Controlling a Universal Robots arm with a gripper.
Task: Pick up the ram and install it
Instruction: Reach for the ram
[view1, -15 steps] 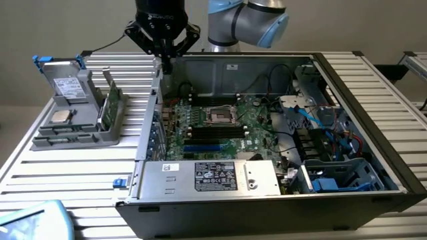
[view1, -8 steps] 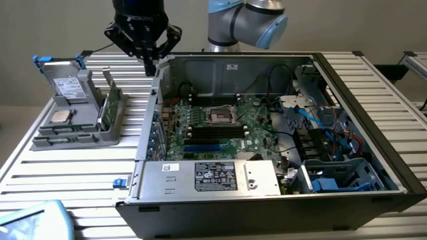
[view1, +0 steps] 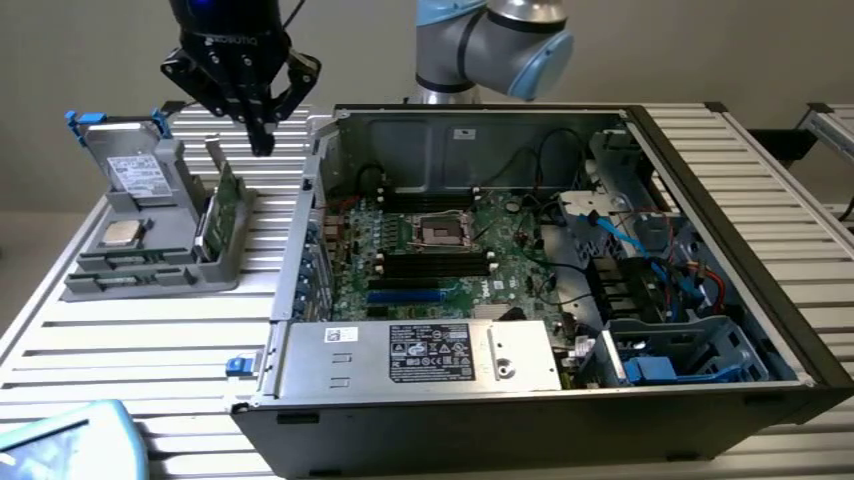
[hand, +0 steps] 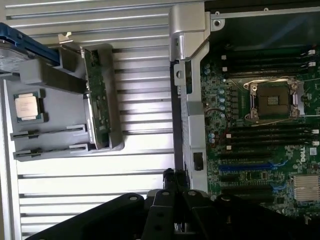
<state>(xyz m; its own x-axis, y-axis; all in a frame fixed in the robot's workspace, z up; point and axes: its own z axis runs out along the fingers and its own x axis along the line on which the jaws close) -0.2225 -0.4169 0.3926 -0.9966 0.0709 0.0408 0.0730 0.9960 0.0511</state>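
Ram (view1: 223, 205) is not yet picked up: it stands on its long edge in a grey holder (view1: 147, 265) on the desk (view1: 134, 345), beside the open computer case (view1: 534, 430). As we judge it, both steps are left to do, the pick and the install.

Nearest to us in the exterior view, the silver power supply (view1: 414, 355) carries a black-and-white label whose print is too small for us to read. Behind it lies the motherboard (view1: 454, 250). It bears white lettering that we read as DELL in the wrist view, an open processor socket (view1: 441, 232) and 2 banks of black memory slots (view1: 434, 263) that look empty.

To the exterior view's left, the holder also keeps 1 silver processor chip (view1: 123, 233). Further back it holds a drive (view1: 134, 172) in a blue frame, with a pale label we cannot read. Above the gap between the holder and the case hangs our tool (view1: 263, 140), its fingers pressed together and pinching nothing, apart from the board. White lettering on the tool's body reads ROBOTIQ. Furthest back stands the arm's grey and blue joint (view1: 494, 35).
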